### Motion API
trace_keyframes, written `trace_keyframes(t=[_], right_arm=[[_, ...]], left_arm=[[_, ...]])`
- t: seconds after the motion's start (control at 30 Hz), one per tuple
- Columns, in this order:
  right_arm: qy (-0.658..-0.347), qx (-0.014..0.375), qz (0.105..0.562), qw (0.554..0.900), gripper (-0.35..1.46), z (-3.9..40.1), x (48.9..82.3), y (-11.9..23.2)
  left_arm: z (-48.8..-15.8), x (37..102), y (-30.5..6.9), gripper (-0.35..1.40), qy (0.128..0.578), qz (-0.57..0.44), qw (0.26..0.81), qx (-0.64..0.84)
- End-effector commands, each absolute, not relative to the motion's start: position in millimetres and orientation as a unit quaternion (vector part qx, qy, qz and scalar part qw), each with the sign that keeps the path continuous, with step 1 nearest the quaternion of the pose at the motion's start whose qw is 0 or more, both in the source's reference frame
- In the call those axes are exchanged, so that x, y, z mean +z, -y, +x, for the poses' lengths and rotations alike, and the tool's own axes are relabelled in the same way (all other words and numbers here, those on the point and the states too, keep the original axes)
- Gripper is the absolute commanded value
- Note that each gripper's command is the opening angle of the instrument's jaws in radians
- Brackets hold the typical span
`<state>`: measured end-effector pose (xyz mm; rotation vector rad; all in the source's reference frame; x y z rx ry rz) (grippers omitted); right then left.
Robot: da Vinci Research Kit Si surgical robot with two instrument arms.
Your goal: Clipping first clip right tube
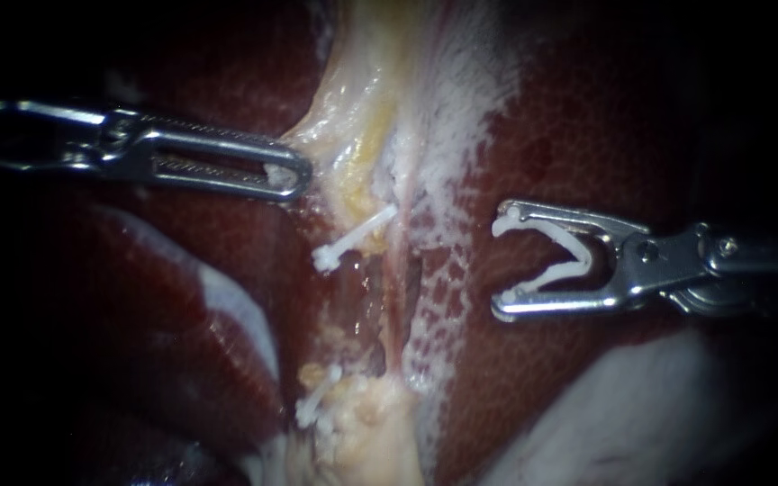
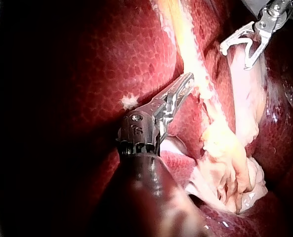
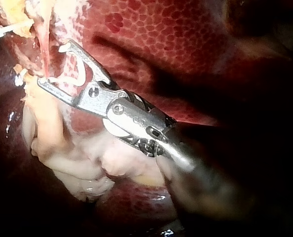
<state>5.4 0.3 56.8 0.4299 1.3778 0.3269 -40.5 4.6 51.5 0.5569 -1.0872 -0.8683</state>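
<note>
White plastic shows in the lower right of the endoscope view: a clip, spread in a wide V, sits between the two jaws of the right instrument. The jaws stand far apart, each pressing one arm of the clip. Their tips point toward the frame's centre and lie over bare liver. The right tube, a thin pink strand running down the middle of the frame, is clear of those tips, with a band of liver between. Just left of it, an upper clip lies slantwise across the tissue. A lower clip sits near the bottom edge beside a lump of cream tissue. In the upper left, the left instrument has its slotted jaws closed together on the edge of a yellow flap, which is drawn toward it. The left wrist view shows the same jaws pressed flat at the yellow strand. The right wrist view shows the V-shaped clip open toward the pale strands ahead of it.
</note>
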Motion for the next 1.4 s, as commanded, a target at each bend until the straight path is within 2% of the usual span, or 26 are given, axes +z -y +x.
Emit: trace_keyframes(t=[0.03,0.5,0.73,1.07,1.23,1.4], right_arm=[[-0.628,0.149,0.196,0.739,0.6,5.3,56.9,-0.3],[-0.628,0.141,0.196,0.74,0.6,5.7,57.4,0.3],[-0.63,0.126,0.195,0.741,0.6,7.0,59.9,2.9],[-0.616,0.14,0.227,0.741,0.6,10.5,64.9,7.2],[-0.614,0.143,0.235,0.74,0.6,12.0,66.2,7.9],[-0.612,0.149,0.241,0.738,0.6,13.2,66.6,7.7]], left_arm=[[-40.5,51.5,-4.6,-0.16,0.494,0.253,0.732,-0.395],[-40.4,51.5,-4.7,-0.16,0.494,0.253,0.732,-0.394],[-39.8,52.0,-5.0,-0.16,0.494,0.251,0.732,-0.395],[-37.5,50.6,-7.5,-0.16,0.49,0.243,0.731,-0.409],[-36.4,48.5,-8.7,-0.16,0.488,0.239,0.731,-0.413],[-36.6,46.4,-8.9,-0.16,0.496,0.234,0.728,-0.412]])
